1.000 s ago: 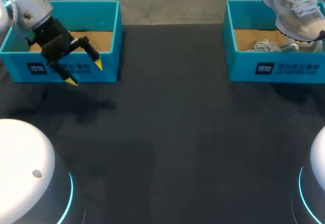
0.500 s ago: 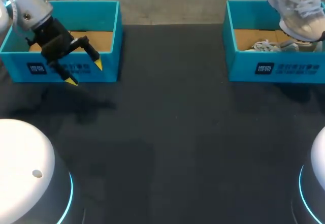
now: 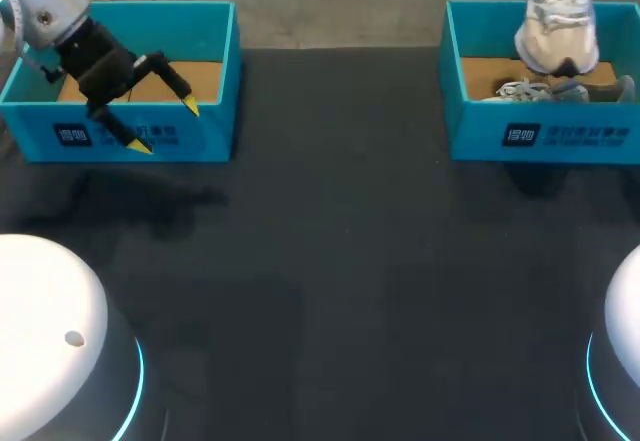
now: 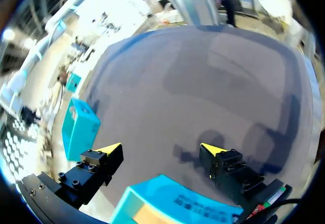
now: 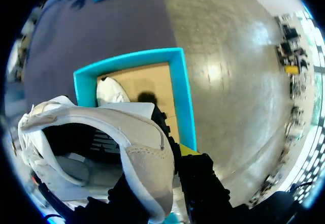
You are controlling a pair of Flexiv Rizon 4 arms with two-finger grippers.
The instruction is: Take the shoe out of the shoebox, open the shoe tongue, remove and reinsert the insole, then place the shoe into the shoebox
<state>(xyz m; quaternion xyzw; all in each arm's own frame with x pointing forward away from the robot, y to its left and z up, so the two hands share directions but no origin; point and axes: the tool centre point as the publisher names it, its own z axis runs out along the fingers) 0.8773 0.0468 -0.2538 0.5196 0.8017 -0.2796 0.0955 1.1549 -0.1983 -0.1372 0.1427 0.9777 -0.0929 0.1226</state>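
Our right claw (image 5: pixel 170 155) is clenched on the shoe (image 3: pixel 558 31) at its heel. One yellow tip shows outside the heel collar, and the other finger is hidden by the shoe (image 5: pixel 101 132). The shoe hangs in the air over the right box (image 3: pixel 480 131), clear of the cardboard floor, and its dark opening faces the wrist camera. A second shoe (image 3: pixel 545 89) lies on the floor of that box (image 5: pixel 177 97), below the held one. Its white toe (image 5: pixel 111 89) shows ahead of the right claw.

Our left claw (image 3: pixel 165 127) is released, its yellow tips well apart with nothing between them. It hovers over the front wall of the left box (image 3: pixel 215 81), at the far left of the dark tabletop (image 3: pixel 330 261). From the left wrist, the claw (image 4: pixel 160 149) has that box's front wall (image 4: pixel 172 203) beneath it, and bare tabletop (image 4: pixel 203 82) stretches ahead.
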